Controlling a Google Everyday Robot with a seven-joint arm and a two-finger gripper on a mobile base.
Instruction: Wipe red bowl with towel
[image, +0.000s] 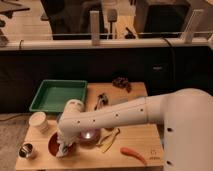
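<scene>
The red bowl (53, 145) sits on the wooden table at the front left, and its left part and some of its right part show. My gripper (65, 141) hangs over the bowl at the end of the white arm that reaches in from the right. It is shut on a bunched white towel (62, 148), which presses down into the bowl. The arm and the towel hide part of the bowl's inside.
A green tray (59, 96) lies behind the bowl. A white cup (38, 121) and a metal cup (26, 150) stand to the left. A shiny bowl (90, 136), a banana peel (110, 139) and a carrot (132, 154) lie to the right. A black tool (101, 100) and a dark lump (121, 83) are at the back.
</scene>
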